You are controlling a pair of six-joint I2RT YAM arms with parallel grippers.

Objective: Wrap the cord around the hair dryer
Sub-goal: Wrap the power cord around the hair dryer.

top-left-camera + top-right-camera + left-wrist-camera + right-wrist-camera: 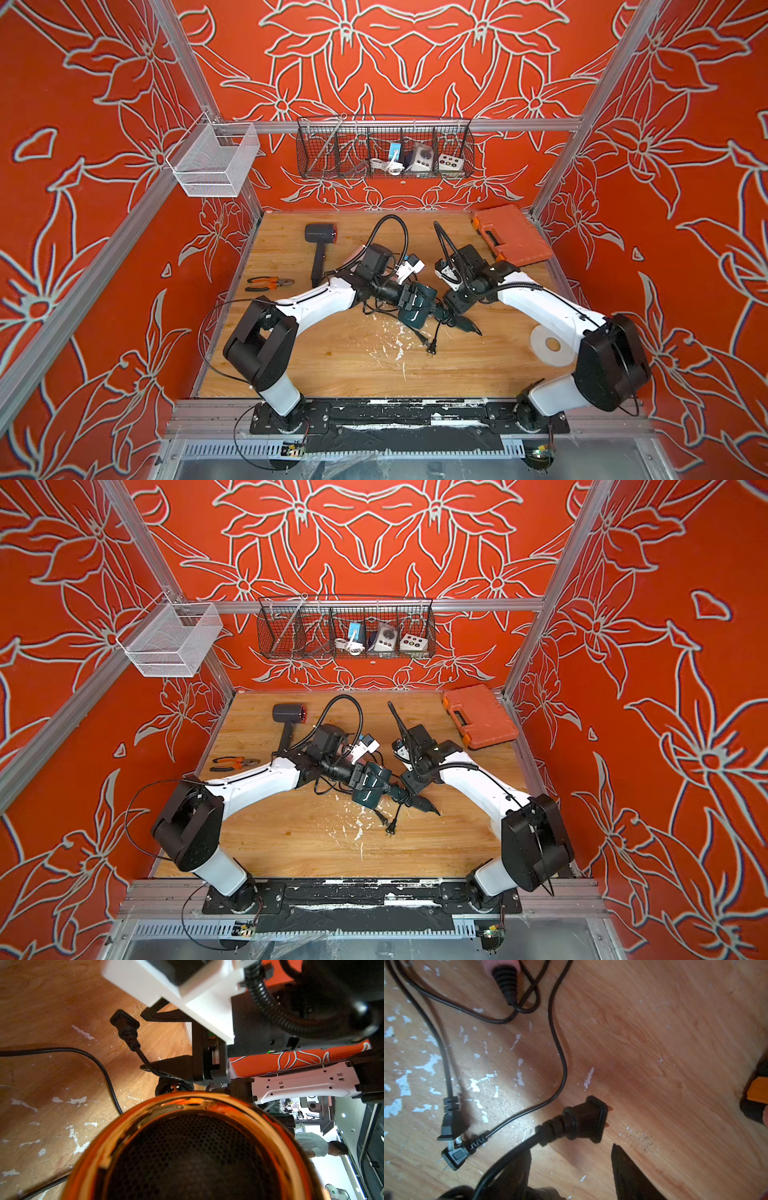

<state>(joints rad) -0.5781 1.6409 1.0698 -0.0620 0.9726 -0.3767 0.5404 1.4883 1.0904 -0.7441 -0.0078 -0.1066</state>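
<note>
My left gripper (411, 297) is shut on the body of the dark teal hair dryer (424, 309), holding it above the middle of the table. In the left wrist view the dryer's copper-rimmed rear grille (195, 1147) fills the foreground and hides my left fingers. Black cord is coiled round the dryer's handle (444, 315). The thick cord (508, 1156) ends in a large black plug (583, 1120), which sits just ahead of my right gripper (571, 1150). That gripper is open, and the cord runs past one finger without being pinched. My right gripper (467, 326) sits at the handle end.
Two thin cords with small plugs (450, 1118) lie on the scuffed wood beside the thick one. A grey hair dryer (320, 237) and pliers (268, 284) lie back left, an orange tool case (513, 235) back right, a white roll (550, 345) by the right arm.
</note>
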